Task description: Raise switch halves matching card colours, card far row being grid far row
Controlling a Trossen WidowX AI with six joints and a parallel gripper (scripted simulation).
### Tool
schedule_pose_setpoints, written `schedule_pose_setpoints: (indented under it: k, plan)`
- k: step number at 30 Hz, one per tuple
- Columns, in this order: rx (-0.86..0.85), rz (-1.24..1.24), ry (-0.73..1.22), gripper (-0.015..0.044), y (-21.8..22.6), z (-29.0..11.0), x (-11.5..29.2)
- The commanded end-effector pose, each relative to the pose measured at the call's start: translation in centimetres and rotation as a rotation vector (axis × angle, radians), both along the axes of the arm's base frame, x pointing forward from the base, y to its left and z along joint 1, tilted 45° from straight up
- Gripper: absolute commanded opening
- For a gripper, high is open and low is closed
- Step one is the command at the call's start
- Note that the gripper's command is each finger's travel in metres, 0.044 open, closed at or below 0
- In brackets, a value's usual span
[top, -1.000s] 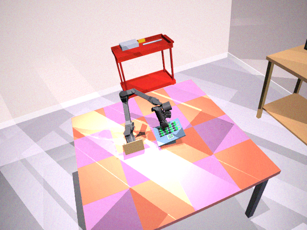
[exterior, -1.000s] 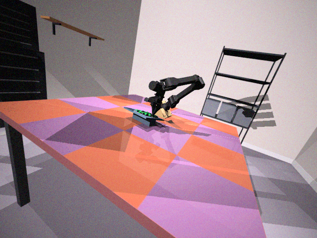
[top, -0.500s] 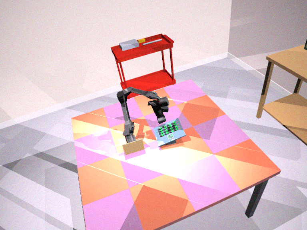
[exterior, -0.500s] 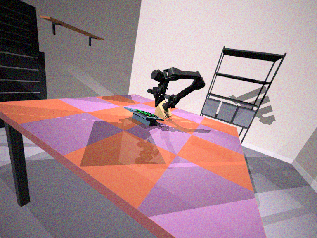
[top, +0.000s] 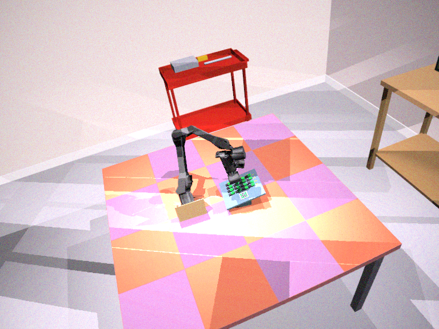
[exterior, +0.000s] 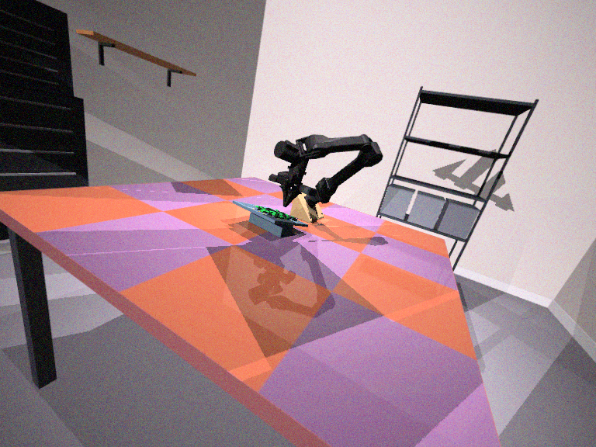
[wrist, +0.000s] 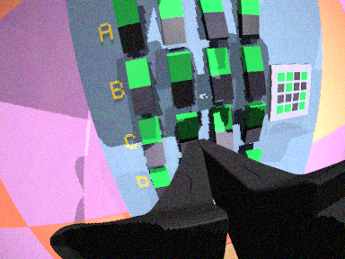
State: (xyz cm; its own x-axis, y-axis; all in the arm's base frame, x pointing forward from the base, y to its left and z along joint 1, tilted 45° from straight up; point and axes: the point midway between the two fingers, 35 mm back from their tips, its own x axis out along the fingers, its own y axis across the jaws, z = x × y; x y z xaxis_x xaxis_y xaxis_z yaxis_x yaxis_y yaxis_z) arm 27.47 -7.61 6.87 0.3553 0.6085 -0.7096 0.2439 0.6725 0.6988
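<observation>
In the wrist view the closed fingers cover most of row D of the panel; only two green tips show beside them. In the top view, the card is too small to read.
</observation>
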Motion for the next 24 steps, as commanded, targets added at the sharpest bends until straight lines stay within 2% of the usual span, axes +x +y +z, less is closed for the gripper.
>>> schedule_pose_setpoints:
  k: [1, 24]
  plan:
    - [0.004, -0.004, -0.001, 0.0000, 0.5, -0.6, 0.4]
    - [0.004, -0.004, -0.001, 0.0000, 1.4, -1.7, 1.0]
